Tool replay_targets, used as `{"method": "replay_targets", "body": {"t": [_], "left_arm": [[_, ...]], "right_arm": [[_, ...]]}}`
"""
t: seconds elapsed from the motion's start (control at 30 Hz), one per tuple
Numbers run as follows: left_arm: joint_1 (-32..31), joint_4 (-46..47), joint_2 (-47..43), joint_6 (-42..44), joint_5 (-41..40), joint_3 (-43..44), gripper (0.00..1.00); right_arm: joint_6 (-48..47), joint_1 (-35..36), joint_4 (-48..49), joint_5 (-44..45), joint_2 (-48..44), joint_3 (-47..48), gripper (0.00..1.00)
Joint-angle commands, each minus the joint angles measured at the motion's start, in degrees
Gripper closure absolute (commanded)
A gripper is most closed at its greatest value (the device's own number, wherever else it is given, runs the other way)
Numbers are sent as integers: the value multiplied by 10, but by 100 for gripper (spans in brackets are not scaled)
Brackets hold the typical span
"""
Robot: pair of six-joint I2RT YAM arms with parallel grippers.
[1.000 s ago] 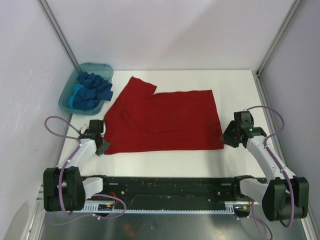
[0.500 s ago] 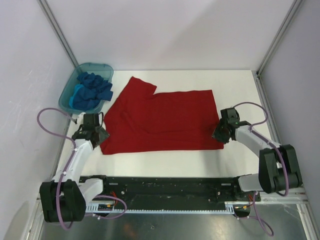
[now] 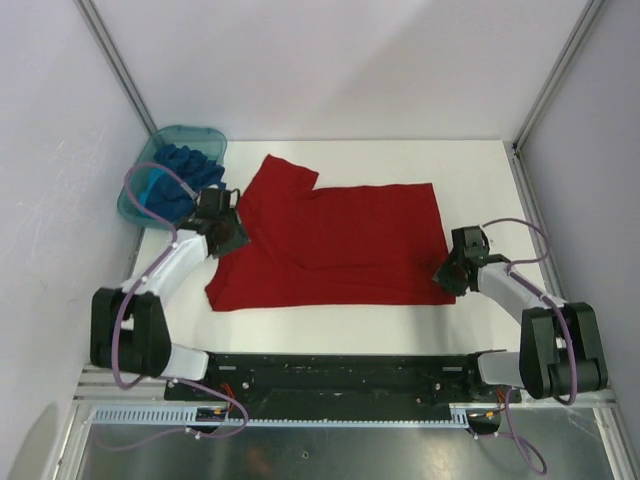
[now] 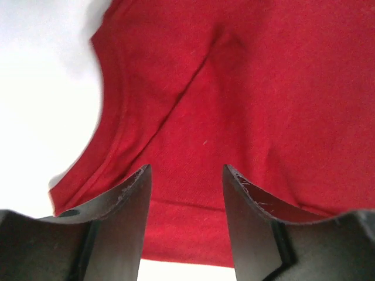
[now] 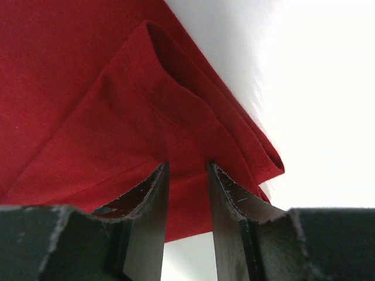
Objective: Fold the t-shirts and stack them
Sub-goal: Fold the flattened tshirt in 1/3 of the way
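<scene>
Surface (image 3: 470, 190) carries the red t-shirt (image 3: 340, 245), spread flat at its centre. The teal tub (image 3: 135, 195) at far left holds the heaped blue t-shirts (image 3: 185, 165). The left claw (image 3: 230, 236) hovers, jaws apart, over the shirt's left edge. The right claw (image 3: 448, 276) sits narrow at the doubled near-right corner; whether it grips is unclear. Best pinch both layers, then lift evenly.

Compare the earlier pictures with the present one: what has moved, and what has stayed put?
The left claw opened, apparently letting go of the red shirt at its near left corner, then moved farther back along the left edge. The right claw lowered at the shirt's near right corner. The tub of blue shirts stayed.
</scene>
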Motion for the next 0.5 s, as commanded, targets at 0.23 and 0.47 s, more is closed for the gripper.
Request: {"method": "replay_targets", "body": {"t": [0.23, 0.47], "left_arm": [[-39, 47, 187, 88, 55, 174, 45], [-55, 29, 265, 131, -25, 235, 46]], "right_arm": [[-9, 84, -45, 39, -85, 64, 60], [-35, 134, 38, 28, -13, 123, 60]]}}
